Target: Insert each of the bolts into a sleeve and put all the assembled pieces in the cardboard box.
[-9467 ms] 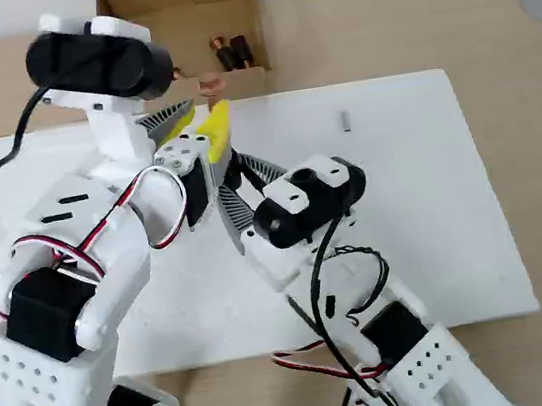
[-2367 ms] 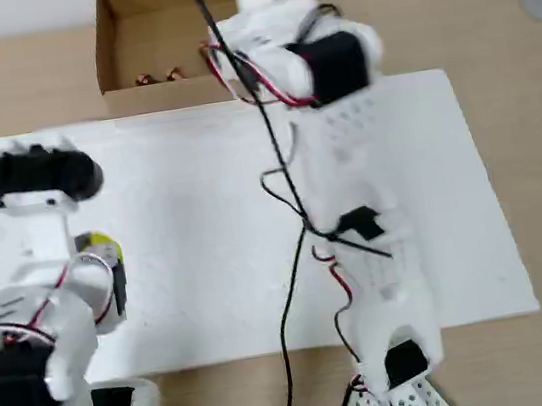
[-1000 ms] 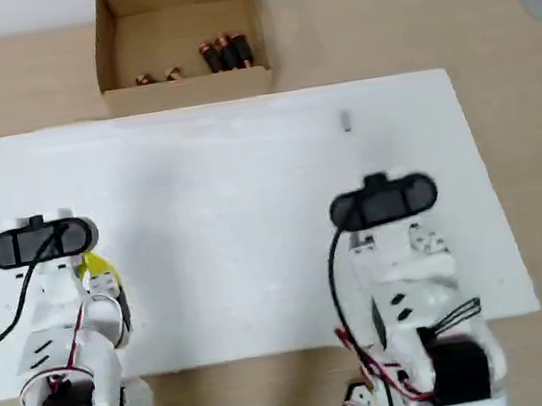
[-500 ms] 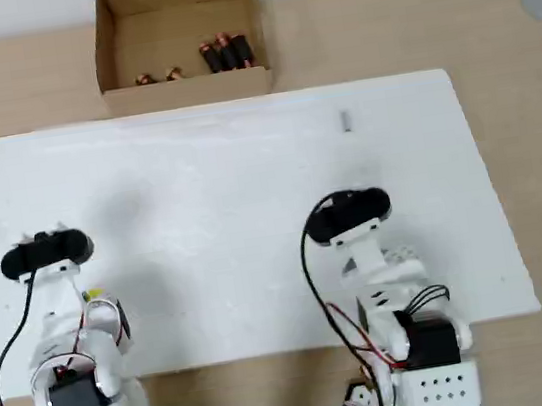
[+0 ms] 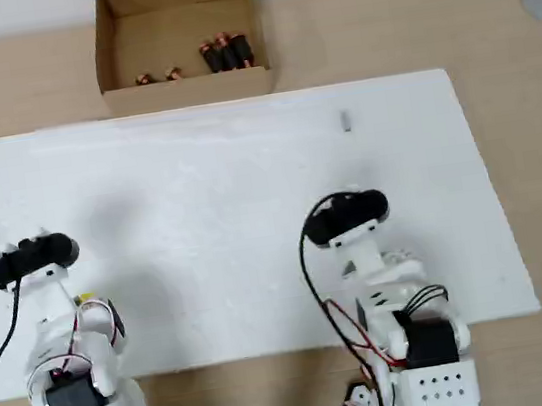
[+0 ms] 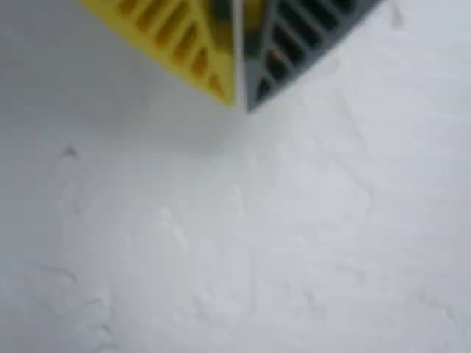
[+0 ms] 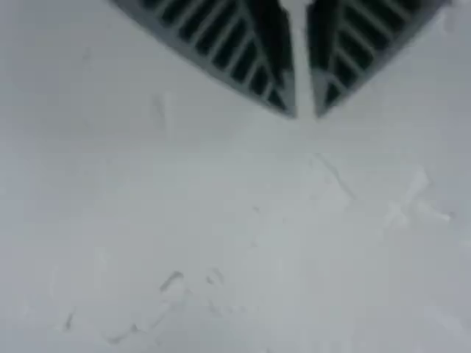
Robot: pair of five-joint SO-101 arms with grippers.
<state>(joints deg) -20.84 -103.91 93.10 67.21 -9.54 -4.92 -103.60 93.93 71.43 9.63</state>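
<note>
Arms sit folded; left gripper (image 6: pixel 239 103) and right gripper (image 7: pixel 303 112) are clenched, empty. Small grey piece (image 5: pixel 345 122) on the white mat (image 5: pixel 203 223), outside the cardboard box (image 5: pixel 185 92), could get overlooked.

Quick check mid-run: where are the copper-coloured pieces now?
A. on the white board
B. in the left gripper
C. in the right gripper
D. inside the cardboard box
D: the copper-coloured pieces lie on the floor of the cardboard box, beyond the far edge of the white board.
</note>
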